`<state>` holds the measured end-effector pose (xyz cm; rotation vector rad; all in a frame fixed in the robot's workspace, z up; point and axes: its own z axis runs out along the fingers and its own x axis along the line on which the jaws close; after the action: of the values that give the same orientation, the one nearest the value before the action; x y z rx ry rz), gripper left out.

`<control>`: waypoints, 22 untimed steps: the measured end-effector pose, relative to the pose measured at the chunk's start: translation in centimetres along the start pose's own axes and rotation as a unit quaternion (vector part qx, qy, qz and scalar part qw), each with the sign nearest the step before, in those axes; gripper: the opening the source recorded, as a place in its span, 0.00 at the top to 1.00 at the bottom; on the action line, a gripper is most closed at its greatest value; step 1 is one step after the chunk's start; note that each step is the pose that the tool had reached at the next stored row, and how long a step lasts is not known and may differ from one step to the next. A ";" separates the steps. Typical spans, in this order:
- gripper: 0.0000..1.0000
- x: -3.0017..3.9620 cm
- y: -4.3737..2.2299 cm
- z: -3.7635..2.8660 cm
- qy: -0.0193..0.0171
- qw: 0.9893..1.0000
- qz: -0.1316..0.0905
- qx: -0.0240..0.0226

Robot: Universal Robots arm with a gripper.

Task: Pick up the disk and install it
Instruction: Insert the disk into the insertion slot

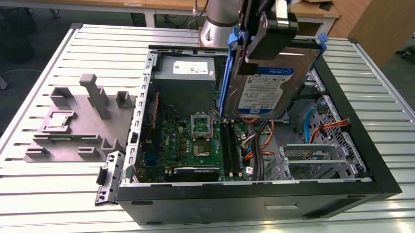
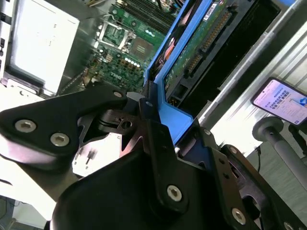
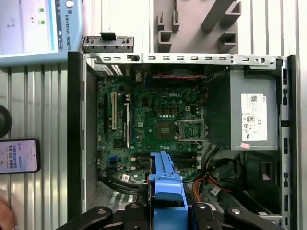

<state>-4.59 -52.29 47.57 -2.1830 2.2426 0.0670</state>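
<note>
Gripper (image 2: 146, 103), black, fingers clenched on the blue carrier rail at one end of the disk (image 2: 201, 43), whose green circuit-board side shows in the second wrist view. Disk (image 1: 263, 92) in the exterior view: silver, white-and-blue label showing, hanging upright from the gripper (image 1: 269, 29) and clear above the open computer case (image 1: 259, 194), over the strip between the motherboard (image 1: 188, 141) and the drive cage (image 1: 311, 158). Case: black, lying on its side on a slatted metal table (image 1: 39, 194), with a grey power supply (image 1: 184, 73) at its far end and orange cables (image 1: 263, 141) beside the motherboard. Grey moulded fixture block (image 1: 77, 121) on the table, just beside the case on the exterior view's left. Phone (image 3: 18, 155), screen lit, lying on the table outside the case wall in the first wrist view.
</note>
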 end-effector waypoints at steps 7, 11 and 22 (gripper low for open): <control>0.63 0.67 -2.38 -0.02 0.000 1.000 0.000 -0.002; 0.63 1.25 -2.68 -0.01 0.000 1.000 0.000 -0.002; 0.63 3.03 -4.23 0.00 0.000 1.000 0.000 -0.002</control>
<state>-0.44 -55.43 47.36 -2.1851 2.2450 0.0724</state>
